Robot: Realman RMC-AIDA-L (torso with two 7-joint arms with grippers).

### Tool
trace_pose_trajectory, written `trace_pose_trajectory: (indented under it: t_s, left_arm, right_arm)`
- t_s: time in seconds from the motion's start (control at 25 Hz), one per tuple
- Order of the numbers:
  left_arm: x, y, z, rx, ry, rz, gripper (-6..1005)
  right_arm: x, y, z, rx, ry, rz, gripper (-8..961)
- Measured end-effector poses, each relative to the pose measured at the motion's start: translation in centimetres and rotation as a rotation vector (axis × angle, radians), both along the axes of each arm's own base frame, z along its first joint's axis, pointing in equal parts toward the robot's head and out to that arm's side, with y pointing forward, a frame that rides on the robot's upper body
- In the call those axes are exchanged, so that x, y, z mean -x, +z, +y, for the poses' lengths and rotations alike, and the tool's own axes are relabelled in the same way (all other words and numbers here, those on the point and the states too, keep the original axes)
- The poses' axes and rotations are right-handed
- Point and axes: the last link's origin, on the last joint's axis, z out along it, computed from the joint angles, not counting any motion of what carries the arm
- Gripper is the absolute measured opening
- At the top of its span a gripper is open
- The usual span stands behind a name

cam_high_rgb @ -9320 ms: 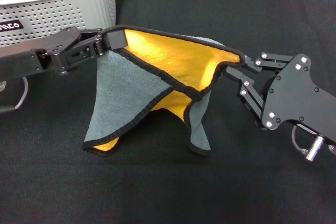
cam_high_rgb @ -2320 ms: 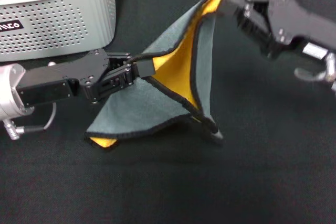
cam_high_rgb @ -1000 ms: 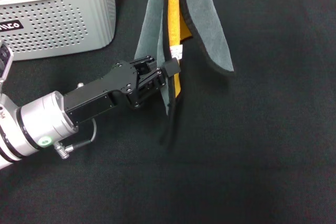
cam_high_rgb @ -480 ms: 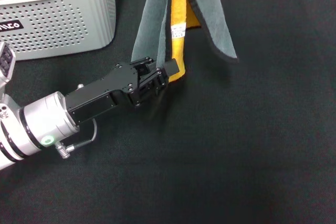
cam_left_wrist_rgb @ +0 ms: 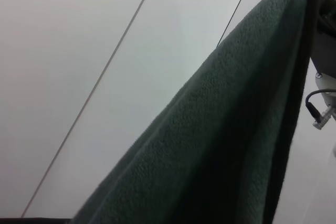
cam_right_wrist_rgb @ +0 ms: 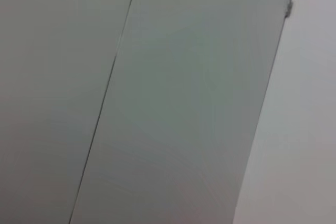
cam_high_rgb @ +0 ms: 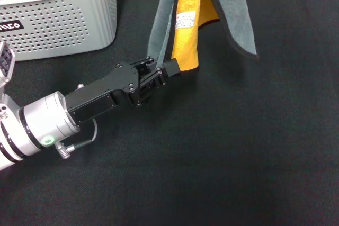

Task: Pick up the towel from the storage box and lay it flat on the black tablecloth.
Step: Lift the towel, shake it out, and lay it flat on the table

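I am partway through the spreading step: the towel (cam_high_rgb: 204,9) is out of the storage box (cam_high_rgb: 63,17) and hangs in the air over the black tablecloth (cam_high_rgb: 222,152), not yet laid down. My left claw (cam_high_rgb: 167,70) is part open around the towel's lower edge, near the corner where the yellow-orange face ends, just under the small white tag (cam_high_rgb: 184,22). From there the cloth rises steeply out of the top of the head view, folded lengthwise so the grey-green face wraps round the yellow one. My right claw is above the top of the head view; I judge it carries the upper end, with its fingers nearly shut. The left wrist view shows only the grey-green pile of the towel (cam_left_wrist_rgb: 220,140) running up towards a bit of dark hardware.

Next, as I judge it, the two ends need to come apart and level so the fold opens, then sink together until the cloth lies on the tablecloth with no doubled flap. The loose grey-green flap on the right is likely to tuck under if I lower too soon.

The table is covered all over by the black tablecloth, with plenty of bare room in front of and beside my left arm. The storage box stands at the far left corner with something dark inside. Behind it is a pale wall.
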Motion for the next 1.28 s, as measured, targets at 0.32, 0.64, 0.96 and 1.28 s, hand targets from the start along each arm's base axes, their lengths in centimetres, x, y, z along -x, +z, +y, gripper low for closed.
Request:
trace_pose_trajectory:
  t_s: [0.32, 0.64, 0.96, 1.28]
  left_arm:
    - [0.1, 0.0, 0.1, -0.004, 0.008, 0.009, 239]
    - [0.3, 0.2, 0.2, -0.012, 0.022, 0.003, 236]
    - [0.3, 0.1, 0.1, 0.007, 0.020, 0.006, 218]
    - [0.3, 0.1, -0.2, 0.018, 0.009, -0.005, 37]
  right_arm:
    - [-0.1, 0.8, -0.1, -0.022, -0.017, 0.013, 18]
    - [-0.5, 1.2, -0.3, -0.032, -0.034, 0.017, 19]
    - [-1.3, 1.3, -0.5, -0.033, -0.056, 0.020, 20]
    - [-2.7, 1.3, -0.9, -0.029, -0.086, 0.022, 22]
